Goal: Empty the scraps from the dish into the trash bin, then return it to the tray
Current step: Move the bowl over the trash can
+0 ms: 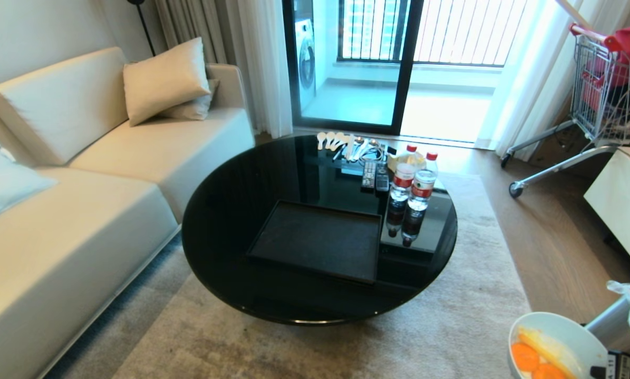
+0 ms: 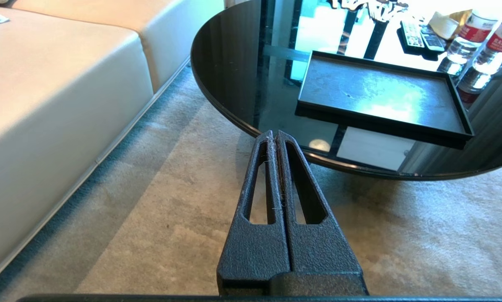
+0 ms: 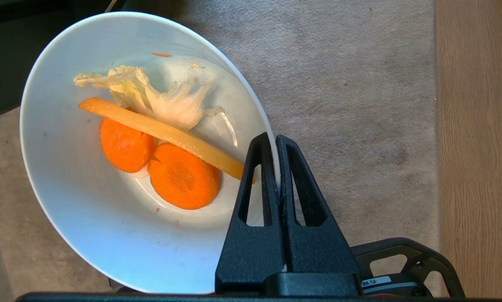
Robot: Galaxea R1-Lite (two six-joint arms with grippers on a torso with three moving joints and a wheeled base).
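The right tool (image 3: 276,144) is clamped tight on the bowl's (image 3: 120,167) rim, holding it off the worktop (image 1: 230,210) over the carpet and roughly level, so the scraps (image 3: 158,138) stay in on the way to the bin (image 1: 617,321) just beside it. The tray (image 1: 320,239) lies bare for its return. The left tool (image 2: 275,138), closed and holding nothing, hangs near the worktop's edge.

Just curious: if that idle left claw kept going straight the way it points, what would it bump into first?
Probably the round black table's edge. The shut left gripper points right at it, though depth is hard to judge.
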